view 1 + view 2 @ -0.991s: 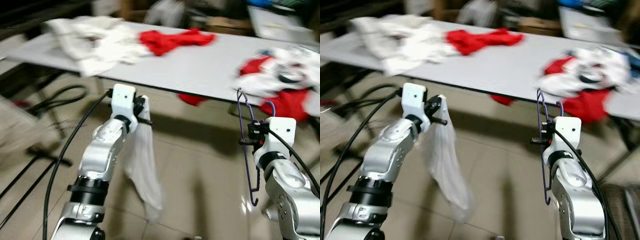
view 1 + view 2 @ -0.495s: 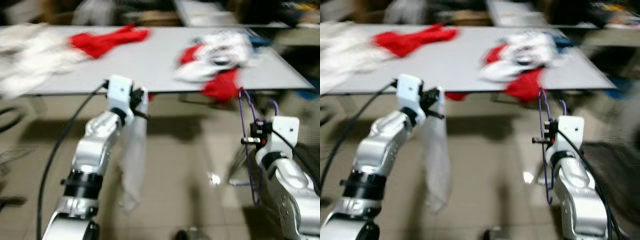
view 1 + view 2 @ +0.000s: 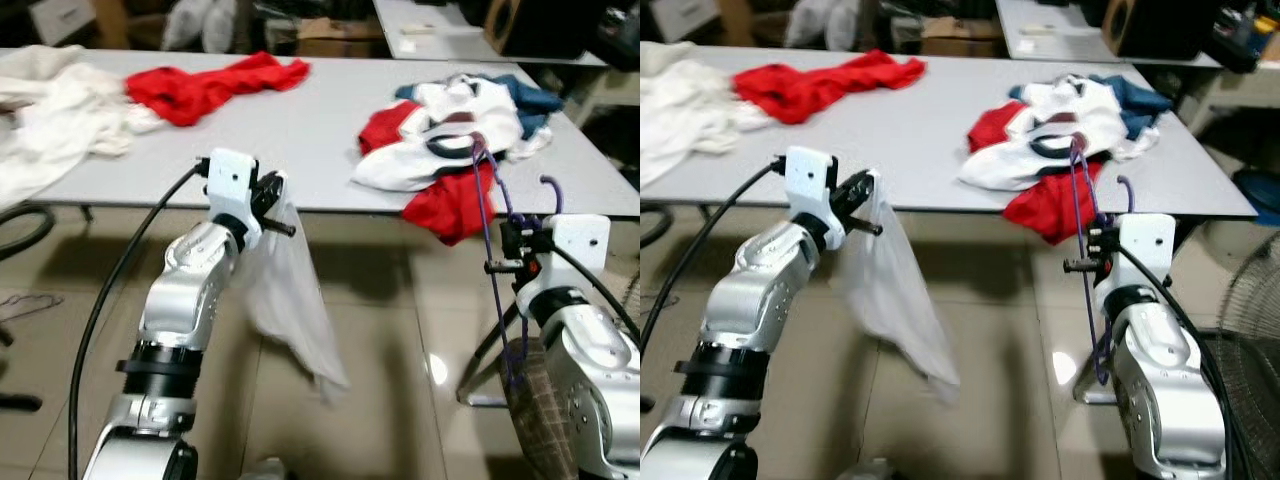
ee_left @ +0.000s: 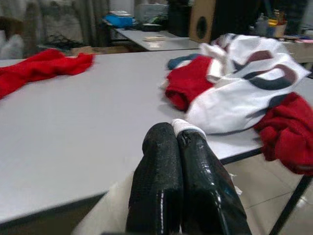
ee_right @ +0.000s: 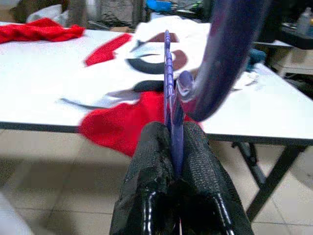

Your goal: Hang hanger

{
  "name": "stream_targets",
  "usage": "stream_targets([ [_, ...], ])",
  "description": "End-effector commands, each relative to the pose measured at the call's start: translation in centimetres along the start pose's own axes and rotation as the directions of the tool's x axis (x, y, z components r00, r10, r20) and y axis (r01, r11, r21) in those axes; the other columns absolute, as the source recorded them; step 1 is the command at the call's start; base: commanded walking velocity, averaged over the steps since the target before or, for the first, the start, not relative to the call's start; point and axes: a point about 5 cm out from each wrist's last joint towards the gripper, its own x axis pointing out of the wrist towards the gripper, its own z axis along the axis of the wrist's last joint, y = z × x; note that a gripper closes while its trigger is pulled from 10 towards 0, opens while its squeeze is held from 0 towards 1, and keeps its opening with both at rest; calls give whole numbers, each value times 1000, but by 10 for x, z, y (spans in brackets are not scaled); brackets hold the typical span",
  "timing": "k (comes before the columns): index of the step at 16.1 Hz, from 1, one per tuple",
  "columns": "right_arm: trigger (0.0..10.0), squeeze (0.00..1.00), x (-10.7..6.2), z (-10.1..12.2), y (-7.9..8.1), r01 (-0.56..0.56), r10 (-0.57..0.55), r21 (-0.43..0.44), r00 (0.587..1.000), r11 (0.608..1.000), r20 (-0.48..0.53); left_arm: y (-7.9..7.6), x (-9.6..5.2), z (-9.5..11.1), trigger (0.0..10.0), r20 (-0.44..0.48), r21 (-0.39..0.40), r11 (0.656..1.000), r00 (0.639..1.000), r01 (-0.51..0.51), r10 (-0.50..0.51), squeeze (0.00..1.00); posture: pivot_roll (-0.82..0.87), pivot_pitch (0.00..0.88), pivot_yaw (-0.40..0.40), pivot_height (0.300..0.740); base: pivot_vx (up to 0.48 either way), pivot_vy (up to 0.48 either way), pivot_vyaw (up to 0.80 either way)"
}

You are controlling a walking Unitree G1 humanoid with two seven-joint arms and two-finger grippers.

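My right gripper point(image 3: 499, 266) is shut on a purple hanger point(image 3: 490, 210), held upright in front of the table's right end; the hanger's wire point(image 5: 169, 83) runs up between the black fingers point(image 5: 146, 186). My left gripper point(image 3: 281, 227) is shut on a white cloth point(image 3: 292, 305) that hangs down toward the floor just before the table edge. A small fold of the cloth point(image 4: 184, 127) pokes out at the closed fingertips.
A long grey table point(image 3: 300, 120) carries a red garment point(image 3: 215, 85), a white heap point(image 3: 50, 110) at the left and a red, white and blue clothes pile point(image 3: 450, 140) at the right. A fan point(image 3: 1250, 330) stands at the far right. Black cables lie on the tiled floor at the left.
The camera has swung right along the table and the picture has sharpened. Both grippers keep their hold; the white cloth now swings out to the right.
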Motion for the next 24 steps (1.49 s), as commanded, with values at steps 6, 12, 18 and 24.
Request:
stream_targets([
  [6,10000,0,2,15,-6,-22,25,-35,997,999,78,-16,25,35,10000,107,41,994,988,104,-108,0,-14,0,-10,740,358,0,-620],
  [12,10000,0,-15,42,-6,-337,349,-104,926,936,143,-10,50,63,10000,143,68,993,984,101,-110,0,-45,0,31,740,354,0,0],
  [18,10000,0,-34,55,8,-685,698,-159,714,711,47,8,51,73,10000,161,89,995,985,50,-64,0,-15,0,-11,740,371,0,0],
  [24,10000,0,-49,50,29,-939,928,-123,338,321,-155,7,64,116,10000,243,131,988,964,78,-108,0,3,0,-28,740,390,0,0],
])
